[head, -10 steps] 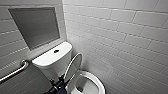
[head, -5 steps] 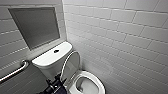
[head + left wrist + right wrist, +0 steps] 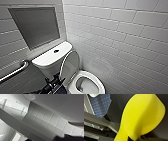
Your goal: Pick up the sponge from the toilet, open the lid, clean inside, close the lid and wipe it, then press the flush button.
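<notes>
The white toilet (image 3: 98,82) stands in the corner with its oval bowl uncovered. Its lid (image 3: 71,62) is raised and leans back toward the tank (image 3: 47,58). The small dark flush button (image 3: 56,51) sits on the tank's flat top. My left gripper (image 3: 58,80) is low beside the raised lid's outer edge, open; whether it touches the lid I cannot tell. Curved white toilet surfaces (image 3: 15,122) pass close by in the left wrist view. The yellow sponge (image 3: 142,116) looms large in the right wrist view, pinched at one end by my right gripper (image 3: 134,138).
A metal grab bar (image 3: 15,71) runs along the wall left of the tank. A grey recessed panel (image 3: 35,25) is set above it. White tiled wall (image 3: 120,37) closes in on the toilet's right side. Blue-grey tiled floor (image 3: 101,105) lies below the right arm.
</notes>
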Robot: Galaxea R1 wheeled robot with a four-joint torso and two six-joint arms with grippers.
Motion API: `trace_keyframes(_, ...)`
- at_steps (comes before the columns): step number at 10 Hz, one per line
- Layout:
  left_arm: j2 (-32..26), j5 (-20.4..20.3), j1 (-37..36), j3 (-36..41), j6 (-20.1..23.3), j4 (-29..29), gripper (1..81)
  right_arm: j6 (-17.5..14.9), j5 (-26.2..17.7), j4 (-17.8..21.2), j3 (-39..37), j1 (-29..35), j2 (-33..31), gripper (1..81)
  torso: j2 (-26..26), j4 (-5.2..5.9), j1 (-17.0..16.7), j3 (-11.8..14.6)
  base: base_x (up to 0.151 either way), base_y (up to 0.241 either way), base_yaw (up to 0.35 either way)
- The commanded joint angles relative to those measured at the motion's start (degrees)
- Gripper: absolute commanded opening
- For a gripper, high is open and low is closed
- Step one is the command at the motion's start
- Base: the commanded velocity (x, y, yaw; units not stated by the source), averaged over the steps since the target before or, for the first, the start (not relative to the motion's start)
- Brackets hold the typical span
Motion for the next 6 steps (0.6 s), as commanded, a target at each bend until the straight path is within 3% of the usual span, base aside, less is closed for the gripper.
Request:
trace_keyframes(1,-3.28,-8.68,-12.46,0.31,3.02,4.13,81.1,-0.17,-3.53,-1.75,3.62,-0.8,-0.7,1.0,0.0,0.0,0.0,0.0,0.0,0.0,0.0)
trace_keyframes(6,-3.63,-12.64,-10.61,3.56,2.94,11.6,81.1,-0.26,-3.53,-1.75,3.71,-0.89,-0.44,1.0,0.0,0.0,0.0,-0.02,0.0,0.0,0.0)
